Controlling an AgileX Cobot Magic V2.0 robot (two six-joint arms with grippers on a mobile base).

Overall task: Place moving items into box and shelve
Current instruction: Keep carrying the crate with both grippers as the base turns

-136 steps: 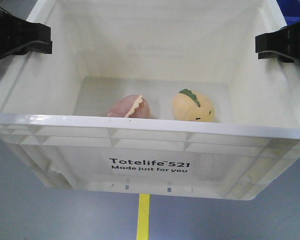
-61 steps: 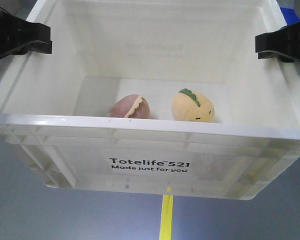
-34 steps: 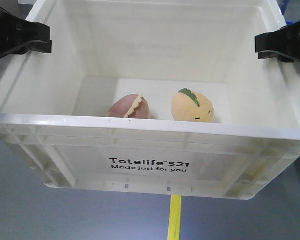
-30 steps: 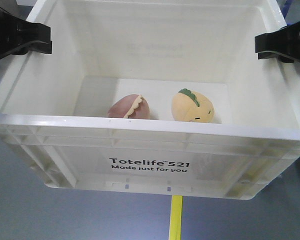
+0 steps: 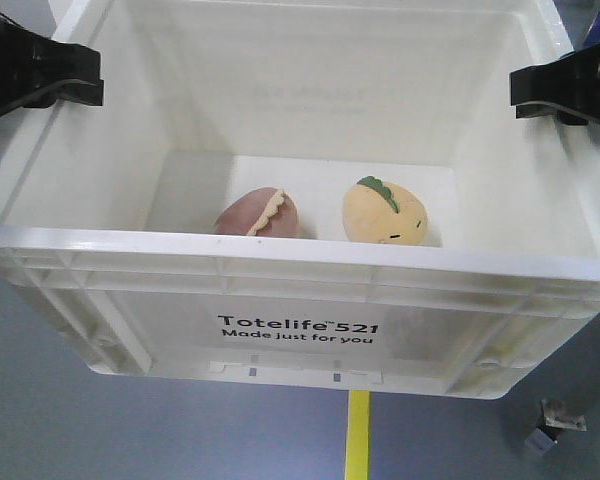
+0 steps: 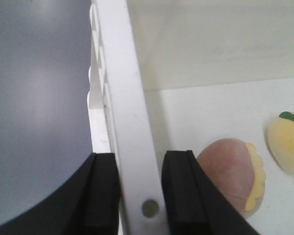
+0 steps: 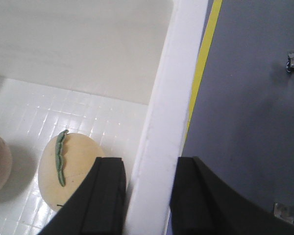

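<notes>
A white box [image 5: 300,262] marked "Totelife 521" hangs above a grey floor, held by both grippers. My left gripper [image 5: 92,86] is shut on the box's left rim [image 6: 132,122], one finger outside and one inside. My right gripper [image 5: 520,90] is shut on the right rim [image 7: 171,98] in the same way. Inside on the box floor lie a pink-brown plush toy [image 5: 260,212] with a cream frill and a yellow plush toy [image 5: 385,213] with a green leaf. They also show in the left wrist view [image 6: 230,181] and the right wrist view [image 7: 49,181].
A yellow line [image 5: 358,435] runs along the grey floor under the box and shows beside the right rim [image 7: 203,58]. A small metal object [image 5: 552,425] lies on the floor at the lower right.
The box stays gripped and level. The floor under it has shifted: the yellow line moved right, and the small metal object came into view at lower right.
</notes>
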